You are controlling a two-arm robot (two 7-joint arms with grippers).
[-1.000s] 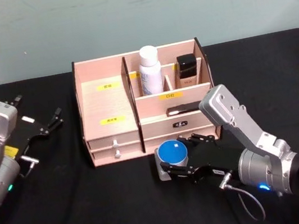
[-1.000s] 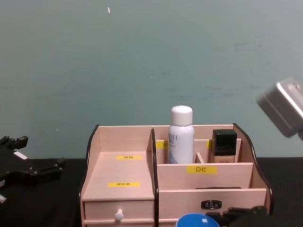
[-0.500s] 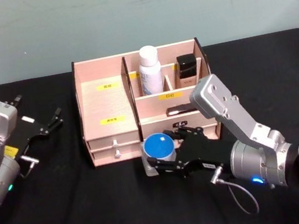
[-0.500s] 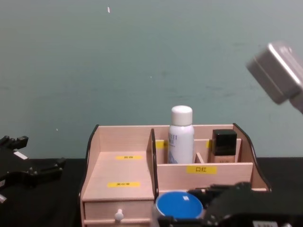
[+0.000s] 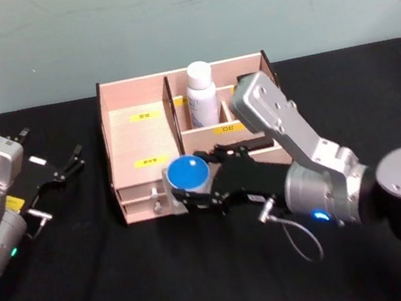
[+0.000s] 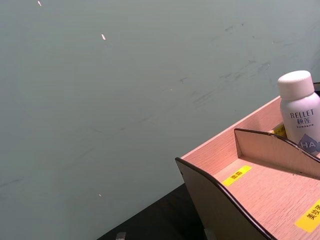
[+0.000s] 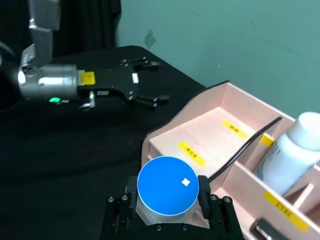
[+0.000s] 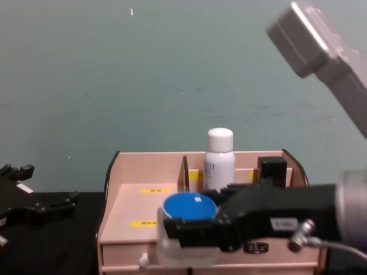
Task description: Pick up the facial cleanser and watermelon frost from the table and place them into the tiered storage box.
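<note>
The left pincer (image 5: 57,171) rests released and idle near the counter's left edge, fingers spread. At the counter's middle, toward the back edge, stands the tiered storage box (image 5: 142,141), with a white bottle (image 5: 200,93) upright in a rear compartment; it may be the facial cleanser, so that half of the task looks done. The right pincer (image 5: 185,197) grasps a blue-lidded jar (image 5: 187,174), likely the watermelon frost, lifted off the counter at the box's front, just before the left stepped tier. What remains, by my reading, is carrying the jar over a compartment and letting go. The counter (image 5: 93,290) is covered in black cloth; behind it runs a plain teal wall (image 5: 179,16).
</note>
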